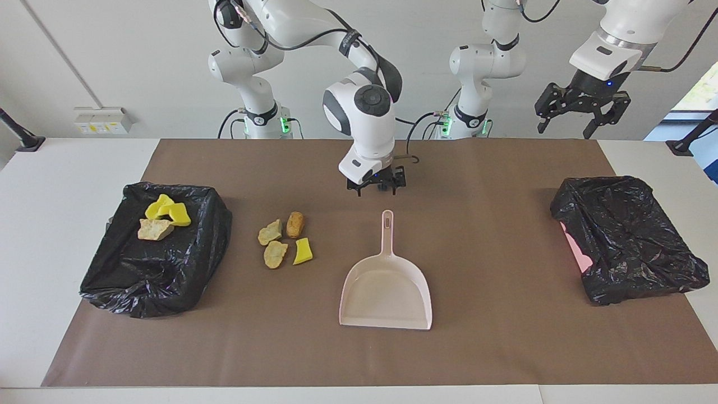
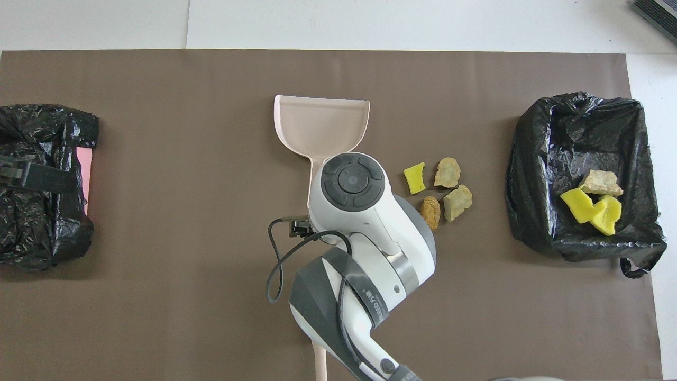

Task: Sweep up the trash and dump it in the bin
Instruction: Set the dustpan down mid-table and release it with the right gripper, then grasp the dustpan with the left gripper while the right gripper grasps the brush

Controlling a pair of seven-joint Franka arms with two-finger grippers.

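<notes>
Nearest the robots, right gripper (image 1: 377, 187) hangs over bare brown mat (image 1: 493, 348), above the handle end of the dustpan (image 1: 386, 280); fingers spread apart, nothing between them, clear of the handle. Left gripper (image 1: 580, 112) held high at the left arm's end, over the edge of the table (image 1: 45, 168) near the second black-bagged bin (image 1: 628, 235); fingers apart, empty; this arm waits.

A pale wooden stick (image 2: 320, 365) pokes out at the robots' edge of the mat in the overhead view, mostly hidden under the right arm.

Dustpan lies flat on the mat at mid-table, handle pointing toward the robots, open mouth pointing away. Pan holds nothing.

Loose trash (image 1: 283, 238): four lumps on the mat beside the dustpan, toward the right arm's end. Three tan or brown chunks and one yellow bit, close together, apart from the pan.

Bin (image 1: 151, 264) at the right arm's end, lined with black bag. Three lumps in it (image 1: 164, 217): two yellow bits touching, one tan chunk against them.

Second bin shows a pink patch at the side facing mid-table.
</notes>
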